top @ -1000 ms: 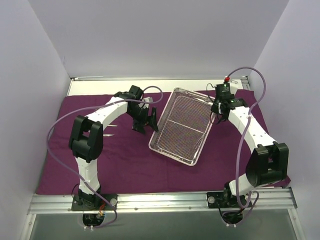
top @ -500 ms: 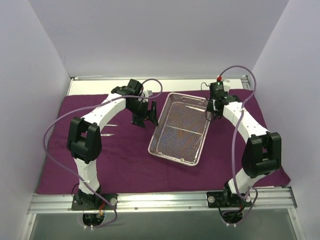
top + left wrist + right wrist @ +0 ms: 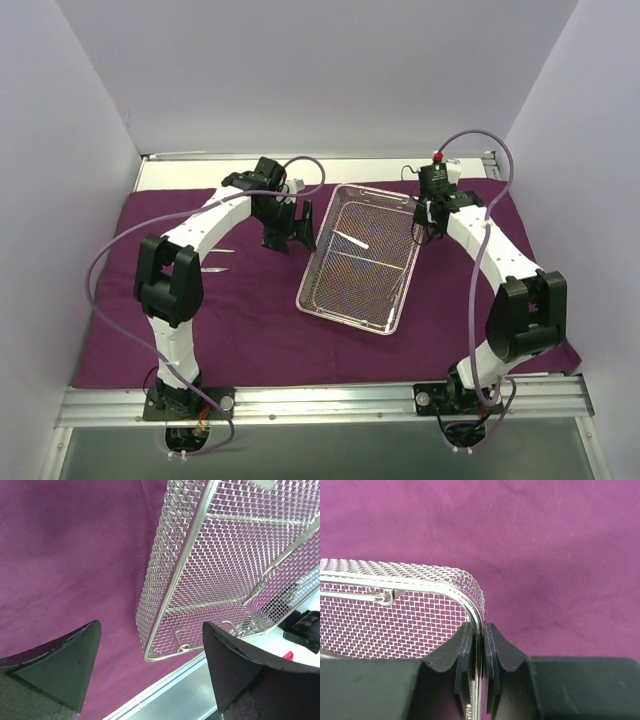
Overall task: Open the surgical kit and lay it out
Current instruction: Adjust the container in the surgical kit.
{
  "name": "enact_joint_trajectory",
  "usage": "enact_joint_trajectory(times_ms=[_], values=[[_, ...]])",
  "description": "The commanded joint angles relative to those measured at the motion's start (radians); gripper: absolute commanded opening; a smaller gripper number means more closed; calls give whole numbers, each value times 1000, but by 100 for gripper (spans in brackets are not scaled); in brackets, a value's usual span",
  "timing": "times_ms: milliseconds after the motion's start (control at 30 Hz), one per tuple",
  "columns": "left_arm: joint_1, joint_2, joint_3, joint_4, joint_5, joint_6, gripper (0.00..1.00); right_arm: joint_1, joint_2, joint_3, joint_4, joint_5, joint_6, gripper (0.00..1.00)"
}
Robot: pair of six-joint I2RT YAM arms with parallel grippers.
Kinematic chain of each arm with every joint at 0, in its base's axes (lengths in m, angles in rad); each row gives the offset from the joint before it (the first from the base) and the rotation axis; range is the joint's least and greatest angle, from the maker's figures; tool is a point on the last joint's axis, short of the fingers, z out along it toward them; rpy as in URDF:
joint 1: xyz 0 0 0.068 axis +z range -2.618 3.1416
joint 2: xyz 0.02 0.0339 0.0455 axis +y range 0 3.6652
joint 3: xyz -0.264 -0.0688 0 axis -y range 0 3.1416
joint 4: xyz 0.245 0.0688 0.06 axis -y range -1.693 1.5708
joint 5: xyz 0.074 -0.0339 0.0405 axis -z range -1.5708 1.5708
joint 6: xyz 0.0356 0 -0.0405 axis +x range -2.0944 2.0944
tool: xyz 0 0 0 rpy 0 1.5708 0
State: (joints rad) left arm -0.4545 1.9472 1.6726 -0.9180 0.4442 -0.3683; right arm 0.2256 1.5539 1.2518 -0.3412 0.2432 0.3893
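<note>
The dark purple cloth point(image 3: 250, 320) lies spread flat over the table. The silver wire-mesh tray point(image 3: 358, 262) stands on it at the middle. My right gripper point(image 3: 424, 222) is shut on the tray's right rim near its far corner; the right wrist view shows the pads point(image 3: 495, 645) pinching the rim wire of the tray point(image 3: 395, 625). My left gripper point(image 3: 290, 234) is open and empty just left of the tray, its fingers point(image 3: 65, 665) above the cloth point(image 3: 75, 555) beside the tray's corner point(image 3: 225, 555). Two thin silver instruments point(image 3: 218, 252) lie on the cloth at the left.
A bare white strip of table point(image 3: 200, 172) runs behind the cloth, with a metal rail point(image 3: 175, 685) along the strip's far edge. The front rail point(image 3: 320, 405) holds both arm bases. Pale walls stand close on the left, right and back.
My right gripper has swung the tray's far end to the left, so the tray now lies straighter and a little farther left. My left gripper moved slightly away from me and stayed open.
</note>
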Motion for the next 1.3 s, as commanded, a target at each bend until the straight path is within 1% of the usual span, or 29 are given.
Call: enact_joint_trajectory(times_ms=[0, 33, 67, 133, 300, 333, 400, 433, 500, 533, 567, 600, 667, 733, 767, 833, 867, 933, 1000, 1033, 1100, 1133, 1200, 1233, 1267], values=[[8, -14, 6, -7, 2, 28, 91, -9, 41, 18, 21, -41, 20, 0], [8, -14, 10, -16, 1, 31, 91, -8, 46, 11, 36, -44, 32, 1], [10, -10, 21, -24, -8, 35, 91, -8, 51, 3, 45, -54, 49, 8], [14, -10, 26, -36, -15, 42, 91, -6, 83, 6, 45, -53, 51, 16], [34, -25, 38, -50, -27, 48, 92, -23, 179, 40, 18, -47, -12, 28], [36, -28, 38, -53, -29, 49, 92, -23, 182, 57, 1, -44, -20, 38], [40, -39, 36, -58, -35, 52, 94, -23, 175, 72, -27, -35, -35, 52], [43, -44, 32, -58, -36, 52, 95, -23, 169, 87, -63, -13, -38, 61], [51, -59, 27, -55, -36, 52, 97, -20, 137, 106, -105, -4, -52, 64], [56, -67, 23, -47, -39, 52, 100, -11, 124, 118, -142, 25, -79, 66], [60, -85, 19, -42, -41, 51, 97, 24, 98, 147, -162, 50, -93, 67], [71, -96, 16, -35, -42, 49, 94, 43, 88, 161, -176, 65, -105, 68], [83, -116, 12, -15, -35, 48, 94, 102, 66, 188, -188, 44, -151, 68], [99, -123, 18, -5, -21, 49, 94, 136, 69, 192, -144, -22, -200, 68], [102, -125, 27, -5, -13, 51, 94, 144, 95, 196, -139, -98, -204, 68], [106, -128, 36, -8, -10, 57, 94, 156, 135, 228, -171, -122, -172, 66], [108, -129, 44, -10, -12, 60, 94, 159, 159, 238, -186, -133, -127, 66], [109, -137, 49, -19, -18, 63, 94, 175, 164, 233, -216, -139, -81, 66], [111, -143, 52, -24, -32, 55, 94, 179, 144, 186, -237, -156, 0, 64], [112, -146, 53, -24, -27, 54, 94, 181, 137, 161, -240, -159, 29, 58], [119, -166, 47, -10, -35, 42, 94, 181, 98, 97, -217, -173, 95, 55], [122, -192, 36, 7, -30, 37, 94, 181, 84, 27, -205, -174, 111, 52], [129, -212, 27, 31, -16, 26, 94, 179, 66, -30, -180, -191, 147, 48], [129, -220, 32, 28, -19, 26, 94, 182, 69, -73, -171, -224, 157, 43], [131, -220, 39, 22, -21, 32, 94, 184, 78, -92, -164, -232, 166, 42]])
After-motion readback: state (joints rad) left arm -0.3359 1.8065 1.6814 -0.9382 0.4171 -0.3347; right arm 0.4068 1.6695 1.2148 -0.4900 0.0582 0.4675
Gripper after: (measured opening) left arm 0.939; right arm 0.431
